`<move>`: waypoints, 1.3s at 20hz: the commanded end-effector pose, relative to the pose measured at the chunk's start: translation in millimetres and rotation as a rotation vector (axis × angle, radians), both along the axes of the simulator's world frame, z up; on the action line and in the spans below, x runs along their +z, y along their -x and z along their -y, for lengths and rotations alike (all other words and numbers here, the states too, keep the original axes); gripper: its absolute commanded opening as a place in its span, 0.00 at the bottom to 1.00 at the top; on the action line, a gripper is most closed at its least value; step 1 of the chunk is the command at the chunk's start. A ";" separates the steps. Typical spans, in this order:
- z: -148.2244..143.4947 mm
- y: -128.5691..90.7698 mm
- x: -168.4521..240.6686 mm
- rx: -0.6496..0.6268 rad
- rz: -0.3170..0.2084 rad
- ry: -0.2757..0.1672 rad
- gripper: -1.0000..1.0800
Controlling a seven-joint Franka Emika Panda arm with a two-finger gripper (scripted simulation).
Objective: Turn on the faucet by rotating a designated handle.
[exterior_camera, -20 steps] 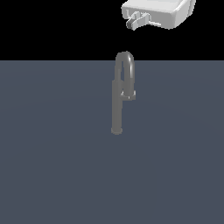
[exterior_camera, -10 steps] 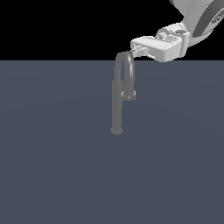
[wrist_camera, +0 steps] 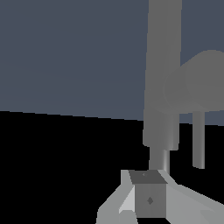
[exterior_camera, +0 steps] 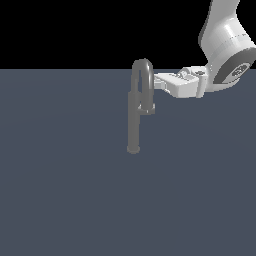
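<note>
Since the handle (exterior_camera: 146,106) sticks out on the exterior view's right of the post, the gripper (exterior_camera: 156,82) comes in level from that side — tips just beside the faucet (exterior_camera: 134,117) arch, above the handle. It holds nothing; how far open, I can't tell. Probably lining up to push the handle round.

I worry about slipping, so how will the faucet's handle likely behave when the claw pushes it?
The handle looks short, smooth and rounded, so the claw could slide off it. It probably turns, being a pivoting lever on the faucet. The tall post on a small foot might look tippy, though it is likely fixed.
</note>
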State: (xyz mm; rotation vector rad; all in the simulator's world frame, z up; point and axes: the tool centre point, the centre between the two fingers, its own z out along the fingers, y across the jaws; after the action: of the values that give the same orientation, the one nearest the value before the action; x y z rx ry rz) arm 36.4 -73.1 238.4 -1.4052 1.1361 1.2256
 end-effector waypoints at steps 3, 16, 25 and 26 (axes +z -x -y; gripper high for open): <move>-1.9 -1.8 -18.3 -0.046 -0.051 -0.049 0.00; -3.3 5.4 -22.9 -0.065 -0.073 -0.070 0.00; -2.0 21.0 -15.3 -0.066 -0.073 -0.070 0.00; -1.8 23.9 -15.1 -0.066 -0.073 -0.070 0.00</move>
State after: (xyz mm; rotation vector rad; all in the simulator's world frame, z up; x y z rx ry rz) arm 16.7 -70.9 223.0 -1.2703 1.1694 1.2623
